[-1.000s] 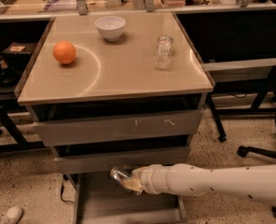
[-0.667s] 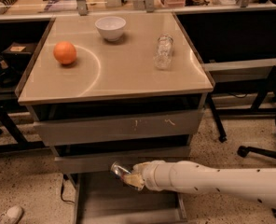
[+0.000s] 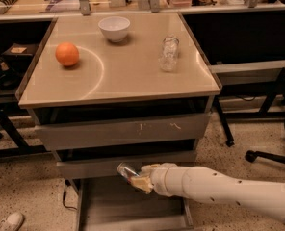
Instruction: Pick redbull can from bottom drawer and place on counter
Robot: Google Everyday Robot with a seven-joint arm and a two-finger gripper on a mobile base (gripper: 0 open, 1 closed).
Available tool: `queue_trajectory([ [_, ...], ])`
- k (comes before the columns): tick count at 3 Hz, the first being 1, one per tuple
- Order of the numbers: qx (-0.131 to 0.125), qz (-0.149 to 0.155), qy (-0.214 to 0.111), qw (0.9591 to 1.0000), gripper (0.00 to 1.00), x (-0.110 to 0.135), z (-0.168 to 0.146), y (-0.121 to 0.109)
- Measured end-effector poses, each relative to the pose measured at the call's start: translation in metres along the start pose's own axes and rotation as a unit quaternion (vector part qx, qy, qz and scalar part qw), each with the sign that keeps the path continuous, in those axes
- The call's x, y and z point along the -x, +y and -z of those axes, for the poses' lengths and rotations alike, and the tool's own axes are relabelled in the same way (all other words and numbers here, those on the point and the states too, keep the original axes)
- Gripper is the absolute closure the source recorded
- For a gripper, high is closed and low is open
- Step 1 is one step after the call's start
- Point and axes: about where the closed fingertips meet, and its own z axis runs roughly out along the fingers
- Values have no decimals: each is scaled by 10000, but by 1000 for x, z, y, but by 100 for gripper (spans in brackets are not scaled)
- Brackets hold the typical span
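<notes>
The counter (image 3: 128, 76), a square glossy beige tabletop with a thin metal rim, is taken as the landmark; a pale curved reflection is carried on its smooth surface. A cluttered long bench (image 3: 36, 6) is seen behind the counter; a speckled stone-like floor (image 3: 239, 143) is spread around it. A smooth white tubular robot arm (image 3: 219, 186), dotted with small dark holes, is stretched in low from the right, below the counter's front edge; the right part of the tray beneath is hidden by it. Two grey metal upper drawers (image 3: 109, 134) with scratched fronts are shut under the counter; below them the bottom drawer (image 3: 109, 206), a shallow grey tray with a flat floor and low sides, stands open.

On the counter a round white bowl (image 3: 114, 29) is set at the back, an orange ball (image 3: 67, 54) at the left, and a clear crinkled plastic bottle (image 3: 169, 53) at the right, all well apart.

The gripper (image 3: 133, 176) is held over the bottom drawer, below the counter's front edge; its tan fingers (image 3: 141, 183) are closed around the redbull can (image 3: 124, 169), a small slim metal can tilted with its shiny end up-left.
</notes>
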Motion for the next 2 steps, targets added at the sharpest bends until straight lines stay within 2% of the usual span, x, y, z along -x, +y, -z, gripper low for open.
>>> queue_trajectory([
  [1,-25,81,-60,9999,100,15,6,2],
  [2,-100,259,-142,9995,100,49,29,8],
])
